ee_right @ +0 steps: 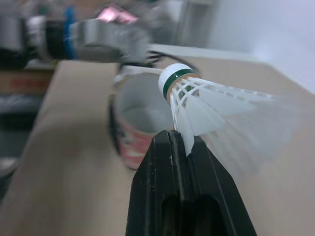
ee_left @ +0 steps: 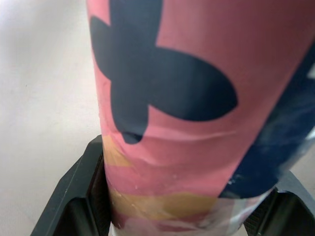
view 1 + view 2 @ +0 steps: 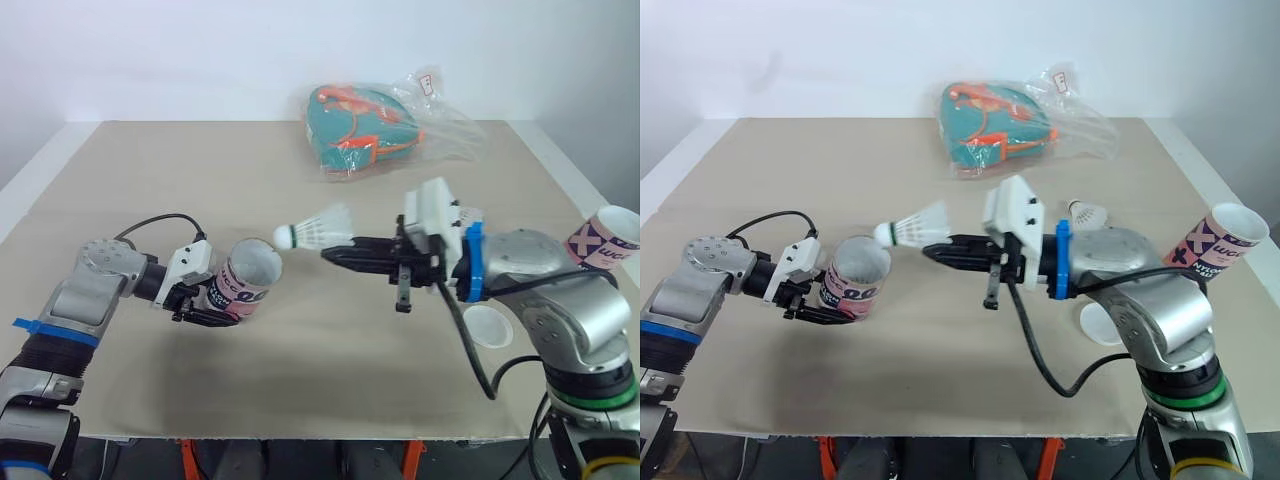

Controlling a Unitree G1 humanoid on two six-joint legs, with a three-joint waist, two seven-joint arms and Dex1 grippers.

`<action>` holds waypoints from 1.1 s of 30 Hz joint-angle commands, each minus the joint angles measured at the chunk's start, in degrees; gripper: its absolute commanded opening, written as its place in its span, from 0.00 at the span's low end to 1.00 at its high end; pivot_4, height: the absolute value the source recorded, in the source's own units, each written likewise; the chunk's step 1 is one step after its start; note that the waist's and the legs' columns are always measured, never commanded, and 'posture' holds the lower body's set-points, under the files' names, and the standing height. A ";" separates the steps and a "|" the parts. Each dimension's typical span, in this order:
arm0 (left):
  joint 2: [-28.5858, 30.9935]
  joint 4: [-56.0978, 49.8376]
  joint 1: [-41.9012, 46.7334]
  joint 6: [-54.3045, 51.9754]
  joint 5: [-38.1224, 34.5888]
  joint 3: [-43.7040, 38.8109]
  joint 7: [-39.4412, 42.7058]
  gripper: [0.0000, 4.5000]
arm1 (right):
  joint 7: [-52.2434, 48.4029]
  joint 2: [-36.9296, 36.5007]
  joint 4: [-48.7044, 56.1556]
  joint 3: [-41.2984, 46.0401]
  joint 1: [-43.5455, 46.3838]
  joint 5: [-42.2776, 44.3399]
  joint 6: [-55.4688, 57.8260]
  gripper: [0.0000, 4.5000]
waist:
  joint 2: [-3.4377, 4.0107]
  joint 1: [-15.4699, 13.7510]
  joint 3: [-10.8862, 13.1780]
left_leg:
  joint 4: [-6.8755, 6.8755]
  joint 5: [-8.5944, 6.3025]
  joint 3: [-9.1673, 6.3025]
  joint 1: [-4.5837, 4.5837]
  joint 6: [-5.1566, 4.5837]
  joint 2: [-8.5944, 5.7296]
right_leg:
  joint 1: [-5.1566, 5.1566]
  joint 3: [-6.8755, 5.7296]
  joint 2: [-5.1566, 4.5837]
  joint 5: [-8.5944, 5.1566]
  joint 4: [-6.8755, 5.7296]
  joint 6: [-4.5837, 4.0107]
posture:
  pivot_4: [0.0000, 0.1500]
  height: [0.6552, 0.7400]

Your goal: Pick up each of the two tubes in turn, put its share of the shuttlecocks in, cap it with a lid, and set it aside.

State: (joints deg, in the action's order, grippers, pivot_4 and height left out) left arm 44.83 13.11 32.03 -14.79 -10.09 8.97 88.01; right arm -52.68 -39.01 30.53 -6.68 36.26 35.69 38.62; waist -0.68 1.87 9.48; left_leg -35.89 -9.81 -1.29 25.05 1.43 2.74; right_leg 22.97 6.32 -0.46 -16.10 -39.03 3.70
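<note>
I had the left claw (image 3: 212, 308) clamped round the 1st tube (image 3: 248, 280), held low over the tabletop (image 3: 330, 370) and tipped so its open mouth faced the other arm. The right claw (image 3: 335, 255) pinched 1 shuttlecock (image 3: 315, 229) by its feathers, cork end just beside the rim, not yet inside. Step in hand: loading, I judged. Next move needed the cork lined up with the mouth, pushed in, then released. The 2nd tube (image 3: 605, 240) stood at the right edge, with a lid (image 3: 488, 325) near it.
</note>
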 commanded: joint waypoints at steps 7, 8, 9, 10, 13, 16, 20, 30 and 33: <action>-1.67 0.64 -0.95 -0.26 1.12 3.31 0.07 0.62 | -6.85 0.37 -6.57 -8.70 6.18 -9.35 -6.60 0.01 | 0.00 -0.50 0.00 | -0.07 0.00 0.01 0.02 0.00 0.00 | -0.01 -0.01 -0.01 0.01 -0.01 0.01 | 1.00 0.99; -1.69 0.61 -0.98 -0.28 1.10 3.29 0.04 0.62 | -7.47 0.62 -7.26 -9.27 6.79 -9.79 -6.77 0.01 | 0.00 -0.50 0.00 | -0.07 0.00 0.01 0.02 0.00 0.00 | -0.01 -0.01 0.00 0.01 -0.01 0.01 | 1.00 0.99; -1.73 0.64 -0.97 -0.26 1.13 3.29 -0.01 0.62 | -8.12 0.82 -7.97 -9.78 7.33 -10.31 -7.10 0.01 | 0.00 -0.53 0.00 | -0.06 0.00 0.00 0.01 0.00 0.00 | -0.01 -0.02 0.00 0.01 -0.01 0.00 | 1.00 0.99; -1.75 0.67 -0.98 -0.23 1.15 3.28 -0.08 0.62 | -8.73 1.07 -8.63 -10.17 7.85 -10.67 -7.25 0.01 | 0.00 -0.56 0.00 | -0.06 0.00 -0.01 0.01 0.00 0.00 | -0.01 -0.02 0.01 0.01 -0.01 0.00 | 1.00 0.99; -1.77 0.73 -1.06 -0.14 1.15 3.22 -0.17 0.62 | -10.20 2.24 -10.81 -10.66 9.74 -10.52 -6.54 0.15 | 0.00 -0.58 0.00 | -0.08 0.00 0.00 0.01 0.00 0.00 | -0.02 -0.02 0.00 0.02 -0.02 0.00 | 1.00 0.99; -1.71 0.71 -1.21 -0.06 1.10 3.14 -0.18 0.62 | -11.50 2.77 -11.42 -10.83 10.73 -10.60 -6.42 0.38 | 0.00 -0.62 0.00 | -0.09 0.00 -0.01 0.01 0.00 0.00 | -0.02 -0.02 0.00 0.02 -0.02 0.00 | 1.00 0.99; -1.57 0.70 -1.44 -0.06 1.03 3.16 0.06 0.62 | -10.27 4.26 -10.72 -5.52 11.22 -5.53 -3.66 0.64 | 0.00 -0.63 0.00 | -0.08 0.00 -0.01 0.01 0.00 0.00 | -0.01 -0.03 0.00 0.02 -0.02 0.00 | 1.00 0.99; -1.57 0.89 -1.31 0.29 1.02 3.29 0.41 0.62 | -5.27 -0.04 -7.83 6.36 1.24 -0.68 0.64 0.64 | -0.01 -0.71 -0.01 | -0.05 0.00 -0.05 0.02 0.00 0.00 | -0.04 -0.06 -0.01 -0.01 -0.03 -0.05 | 1.00 0.99; -1.68 0.93 -1.27 0.32 1.00 3.28 0.35 0.62 | -0.41 -1.32 -9.48 9.98 -4.85 -3.28 0.39 0.64 | -0.01 -0.72 -0.01 | -0.05 0.00 -0.04 0.01 0.00 -0.01 | -0.04 -0.05 0.00 -0.01 -0.03 -0.05 | 1.00 0.99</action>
State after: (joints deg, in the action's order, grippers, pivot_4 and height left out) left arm 43.89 13.84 32.23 -14.16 -10.12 8.92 87.82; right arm -55.51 -39.68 20.86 0.48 32.16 33.35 39.32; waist -0.69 1.15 9.48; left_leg -35.94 -9.81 -1.33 25.06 1.43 2.73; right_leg 22.93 6.27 -0.46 -16.11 -39.06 3.66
